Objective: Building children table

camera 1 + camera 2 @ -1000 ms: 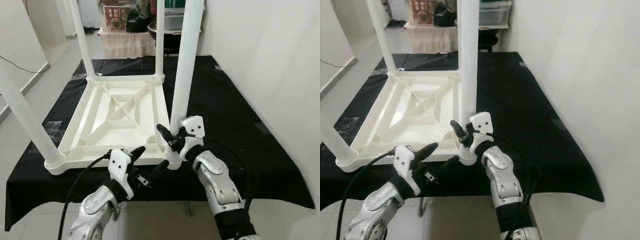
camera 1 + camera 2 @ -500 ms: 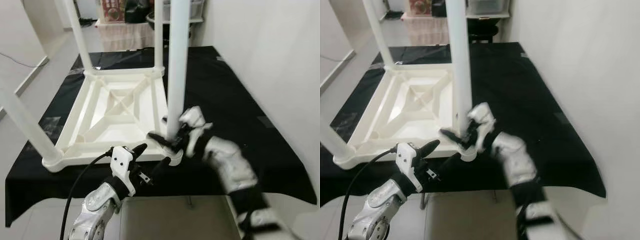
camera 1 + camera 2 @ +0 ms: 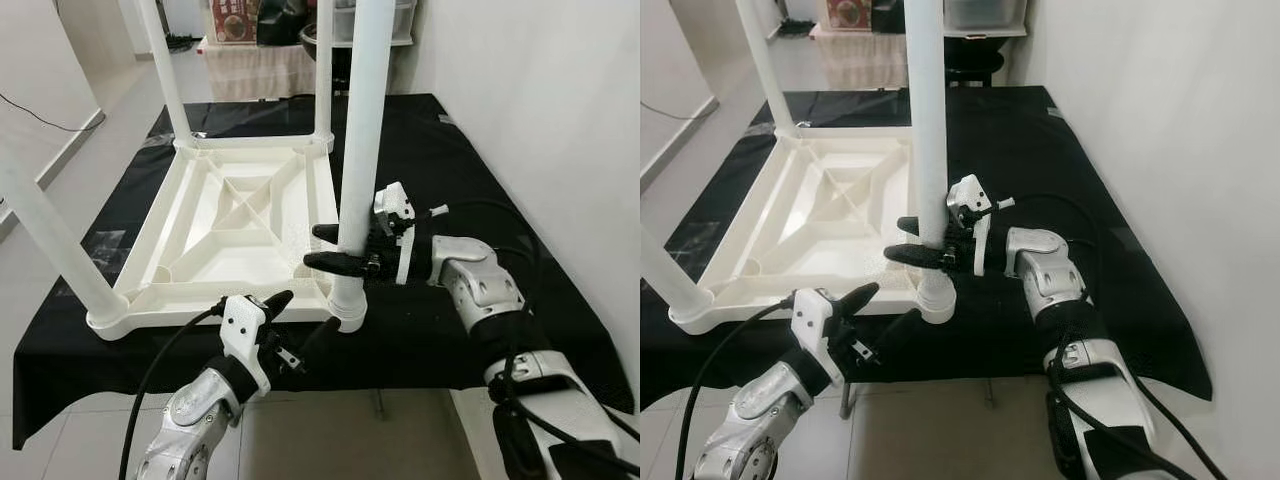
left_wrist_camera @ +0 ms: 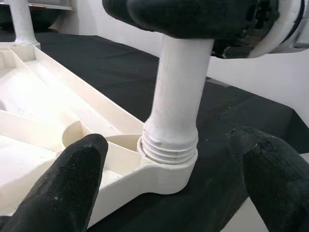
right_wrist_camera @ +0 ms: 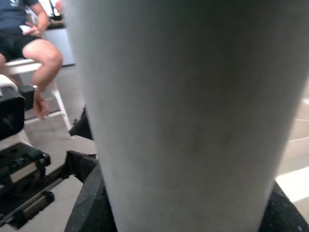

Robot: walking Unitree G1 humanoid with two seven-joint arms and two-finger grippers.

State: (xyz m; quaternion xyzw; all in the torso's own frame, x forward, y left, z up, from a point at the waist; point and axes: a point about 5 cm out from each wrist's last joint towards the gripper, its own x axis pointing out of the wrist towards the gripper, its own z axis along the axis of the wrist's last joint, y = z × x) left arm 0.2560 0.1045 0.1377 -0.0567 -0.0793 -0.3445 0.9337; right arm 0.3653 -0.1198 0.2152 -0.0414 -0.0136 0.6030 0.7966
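Note:
A white plastic children's table [image 3: 240, 215] lies upside down on a black cloth [image 3: 450, 170], its legs pointing up. The near right leg [image 3: 362, 120] stands in its corner socket [image 4: 169, 166], with the thread at its base still showing. My right gripper [image 3: 330, 247] reaches in from the right and is shut on this leg a little above the socket. In the right wrist view the leg [image 5: 188, 111] sits close between the black fingers. My left gripper [image 3: 300, 320] hovers open just in front of the socket, fingers [image 4: 72, 179] spread either side, touching nothing.
Three more white legs stand at the near left [image 3: 50, 240], far left [image 3: 165, 70] and far right [image 3: 323, 70]. A white wall [image 3: 560, 150] runs close on the right. Boxes and shelves [image 3: 250, 30] stand behind. A seated person [image 5: 34, 53] appears in the right wrist view.
My right arm has swung out to the right, and its gripper now clasps the near right leg sideways and slightly higher. The left gripper has hardly moved.

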